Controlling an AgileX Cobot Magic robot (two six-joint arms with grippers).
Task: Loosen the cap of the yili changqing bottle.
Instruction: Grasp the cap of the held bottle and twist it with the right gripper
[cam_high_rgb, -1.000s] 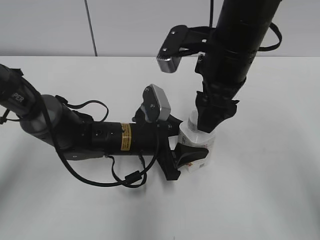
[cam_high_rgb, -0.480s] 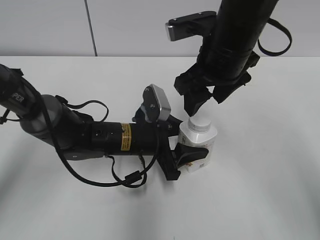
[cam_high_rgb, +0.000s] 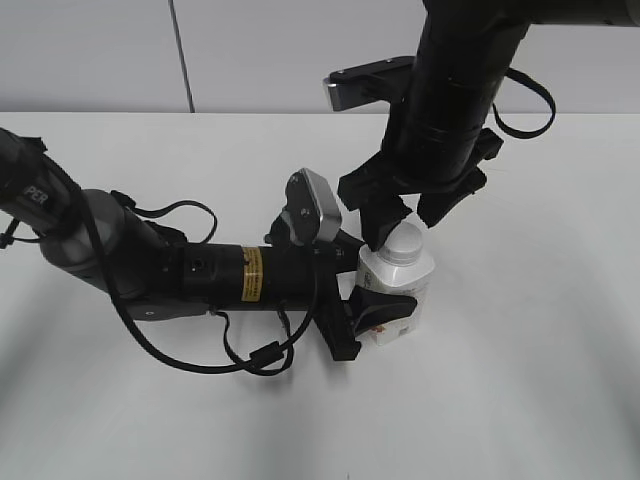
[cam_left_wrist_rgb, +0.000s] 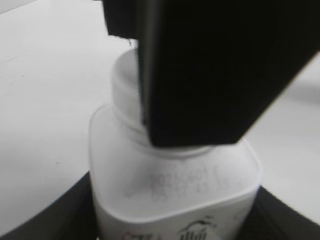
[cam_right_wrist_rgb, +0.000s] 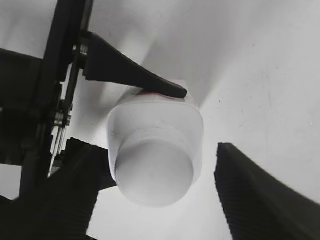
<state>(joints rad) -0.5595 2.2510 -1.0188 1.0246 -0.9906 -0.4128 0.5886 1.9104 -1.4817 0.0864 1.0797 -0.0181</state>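
The yili changqing bottle (cam_high_rgb: 402, 290) stands upright on the white table, white with a pink-red label low on its side. My left gripper (cam_high_rgb: 372, 300) is shut on its body from the left; its shoulders show in the left wrist view (cam_left_wrist_rgb: 175, 190). The white round cap (cam_high_rgb: 405, 243) sits on the neck and also shows in the right wrist view (cam_right_wrist_rgb: 155, 172) and the left wrist view (cam_left_wrist_rgb: 125, 85). My right gripper (cam_high_rgb: 403, 212) is open just above the cap, a finger on each side, not touching it (cam_right_wrist_rgb: 160, 190). One right finger blocks much of the left wrist view.
The white table (cam_high_rgb: 520, 400) stretches around the bottle, with a grey wall behind. The left arm (cam_high_rgb: 180, 275) lies across the table from the left with loose cables. The right arm (cam_high_rgb: 455, 90) comes down from above.
My right gripper came down a little and now hovers open around the cap. The left gripper and bottle have not moved.
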